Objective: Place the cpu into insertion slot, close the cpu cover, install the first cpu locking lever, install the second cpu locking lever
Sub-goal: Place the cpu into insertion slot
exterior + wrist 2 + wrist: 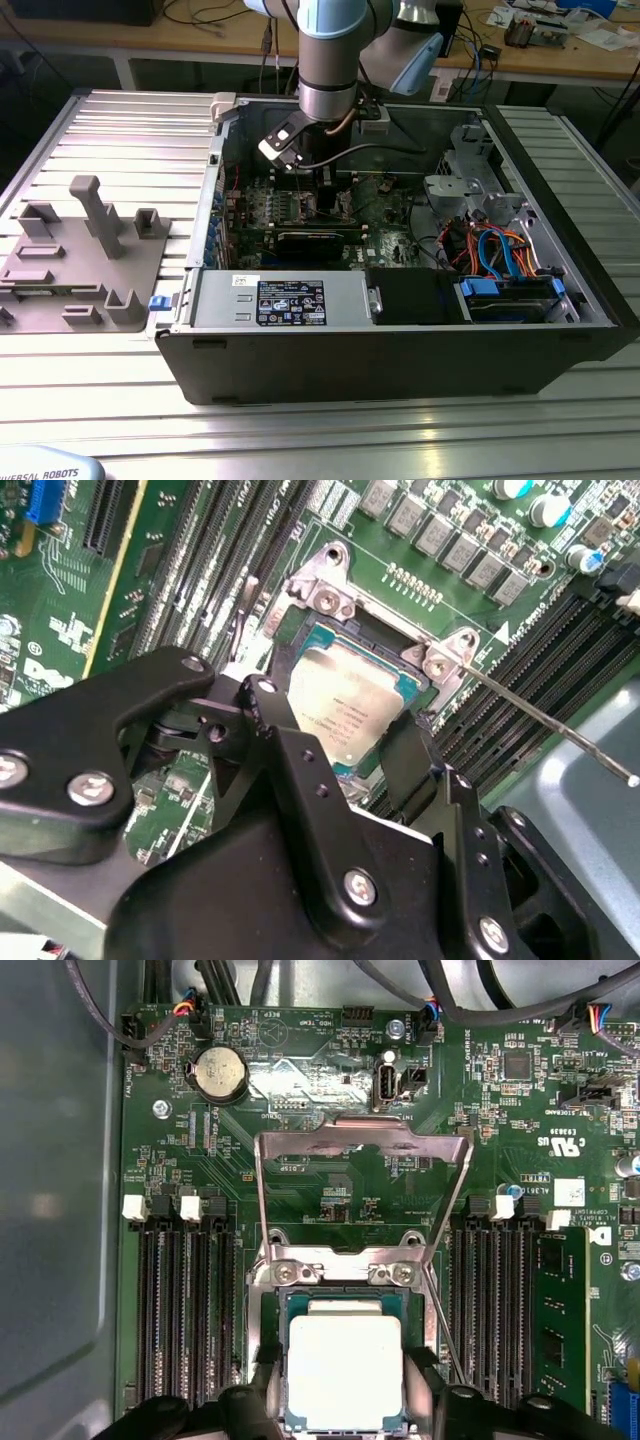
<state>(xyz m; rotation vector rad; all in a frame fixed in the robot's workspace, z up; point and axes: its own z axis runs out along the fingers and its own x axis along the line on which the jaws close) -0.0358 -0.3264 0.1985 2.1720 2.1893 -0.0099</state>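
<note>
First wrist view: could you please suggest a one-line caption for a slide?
Cpu held between the jaws at the insertion slot, cpu cover swung open over the board.

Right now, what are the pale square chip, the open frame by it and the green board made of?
The cpu: its top is likely metal, matte silver-grey with a soft, even sheen. The cpu cover: thin bare metal, probably steel, since it is silvery and catches bright glints. The circuit board: a glossy green-coated board, perhaps fibreglass underneath. It reflects the light in patches.
</note>
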